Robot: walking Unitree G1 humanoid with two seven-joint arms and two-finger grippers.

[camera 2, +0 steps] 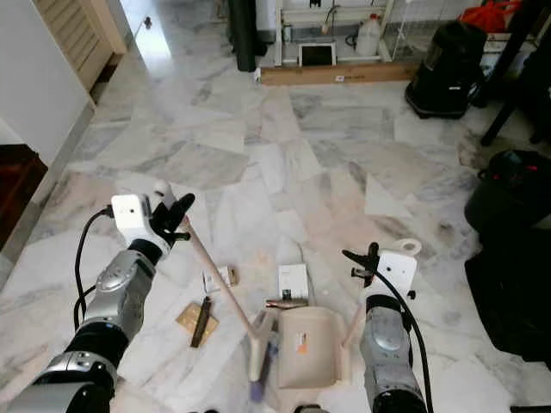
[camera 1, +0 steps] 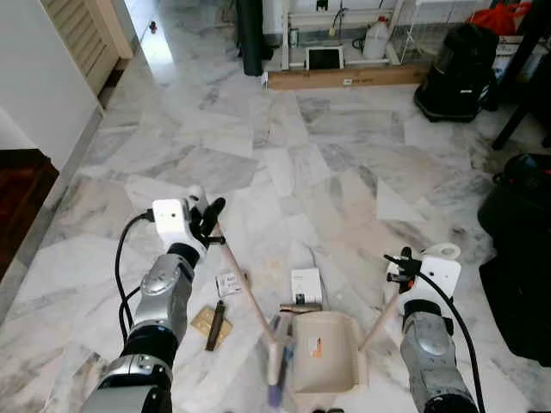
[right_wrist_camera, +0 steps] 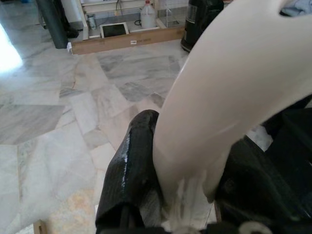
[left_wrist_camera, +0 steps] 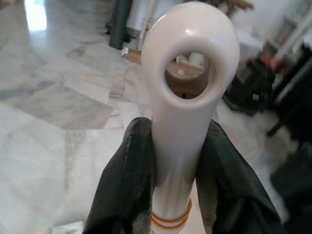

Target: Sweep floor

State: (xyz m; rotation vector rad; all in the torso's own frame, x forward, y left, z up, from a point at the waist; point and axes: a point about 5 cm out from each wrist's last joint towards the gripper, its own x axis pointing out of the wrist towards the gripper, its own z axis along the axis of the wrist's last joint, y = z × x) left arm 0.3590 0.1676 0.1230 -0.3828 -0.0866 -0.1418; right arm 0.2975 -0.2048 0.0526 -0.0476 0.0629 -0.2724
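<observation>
Left hand was clamped on the broom handle, right hand gripping the dustpan handle over the marble floor.

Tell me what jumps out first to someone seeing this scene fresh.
The left pincer is shut on a cream broom handle, and the right pincer on the dustpan handle. The cream dustpan sits on the marble floor between the arms, with litter scraps just beyond it.

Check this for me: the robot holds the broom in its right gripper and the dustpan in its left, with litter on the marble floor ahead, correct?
Swapped. The left eye view shows the left gripper holding the broom handle and the right gripper holding the dustpan handle. Litter does lie on the marble floor.
</observation>
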